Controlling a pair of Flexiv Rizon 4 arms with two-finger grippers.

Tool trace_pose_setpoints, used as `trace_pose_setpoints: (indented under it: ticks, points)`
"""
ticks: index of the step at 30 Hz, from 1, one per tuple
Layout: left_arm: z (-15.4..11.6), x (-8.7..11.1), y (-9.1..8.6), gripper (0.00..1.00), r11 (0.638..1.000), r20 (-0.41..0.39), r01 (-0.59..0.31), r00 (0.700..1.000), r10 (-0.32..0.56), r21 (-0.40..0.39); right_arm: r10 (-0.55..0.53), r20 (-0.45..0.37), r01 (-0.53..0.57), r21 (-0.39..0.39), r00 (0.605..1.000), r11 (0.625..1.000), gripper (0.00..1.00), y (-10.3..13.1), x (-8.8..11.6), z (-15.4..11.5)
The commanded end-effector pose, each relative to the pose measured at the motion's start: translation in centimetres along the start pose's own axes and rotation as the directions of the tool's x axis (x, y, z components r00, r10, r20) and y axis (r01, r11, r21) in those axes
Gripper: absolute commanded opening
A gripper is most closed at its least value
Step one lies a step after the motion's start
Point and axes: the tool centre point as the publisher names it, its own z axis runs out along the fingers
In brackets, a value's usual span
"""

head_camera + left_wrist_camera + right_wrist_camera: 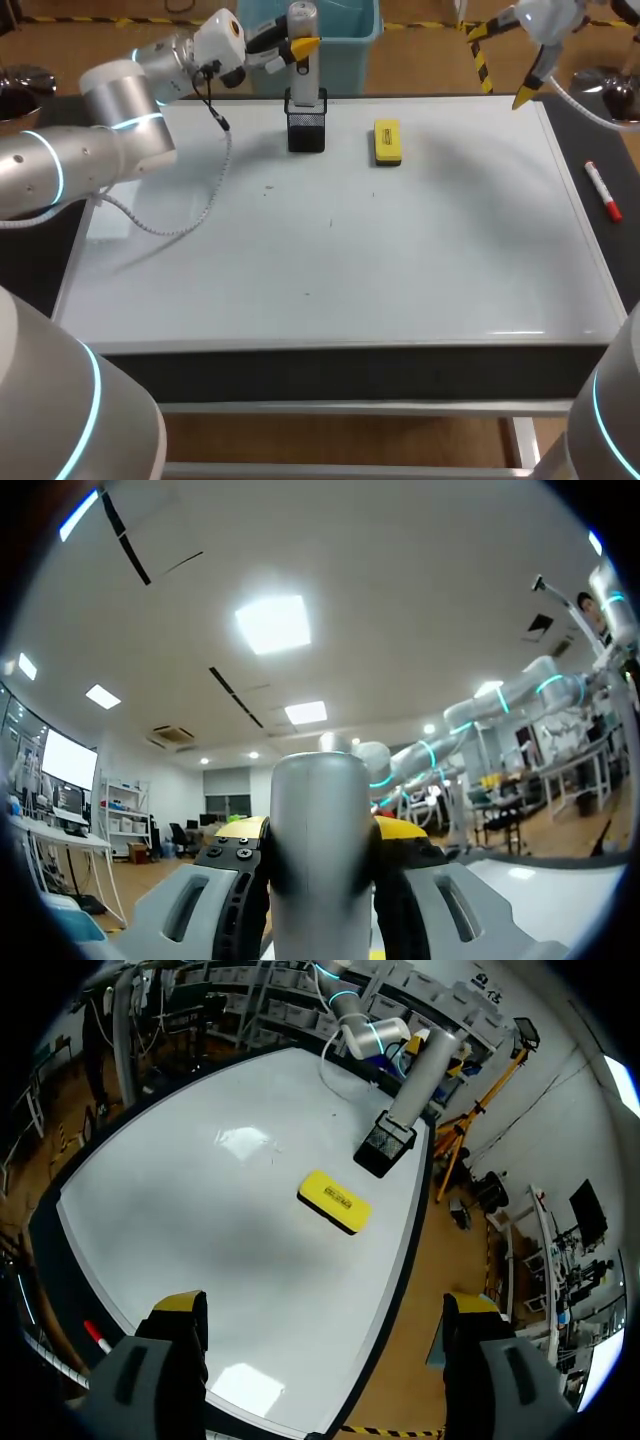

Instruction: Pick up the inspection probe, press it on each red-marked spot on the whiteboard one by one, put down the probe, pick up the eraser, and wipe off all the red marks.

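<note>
The inspection probe (303,70), a grey cylinder, stands in a black mesh holder (306,128) at the far edge of the whiteboard (400,260). My left gripper (300,45) is shut on its upper part. In the left wrist view the probe (320,860) fills the gap between the fingers of the left gripper (322,830). The yellow eraser (387,141) lies flat just right of the holder. Open and holding nothing, my right gripper (502,62) hangs above the far right corner. From the right gripper (325,1310), the eraser (335,1201), holder (385,1145) and probe (425,1075) lie ahead. Only tiny dark specks show on the board.
A red marker (603,190) lies on the dark table strip to the right of the whiteboard, also seen as the marker (97,1337) near the right gripper's finger. The left arm's cable (190,215) droops over the board's far left part.
</note>
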Motion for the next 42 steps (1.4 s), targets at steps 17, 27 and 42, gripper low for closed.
trace_pose_setpoints:
  ticks: [17,27,42]
  points:
    - [-1.5,-0.9,4.3,0.00,0.999,-0.044,0.035,0.998,-0.033,0.029,-0.001,-0.004,0.001,0.002,1.000,1.000,1.00,0.0,-0.1,-0.1]
    - [-2.4,-0.9,6.5,0.00,0.997,-0.043,0.069,0.997,-0.068,0.016,-0.001,-0.004,0.001,0.002,1.000,1.000,1.00,0.0,-0.1,-0.1]
    - [-2.6,-0.4,9.2,0.00,0.993,-0.058,0.116,0.991,-0.118,-0.036,-0.001,-0.004,0.001,0.002,1.000,1.000,1.00,0.0,-0.1,-0.1]
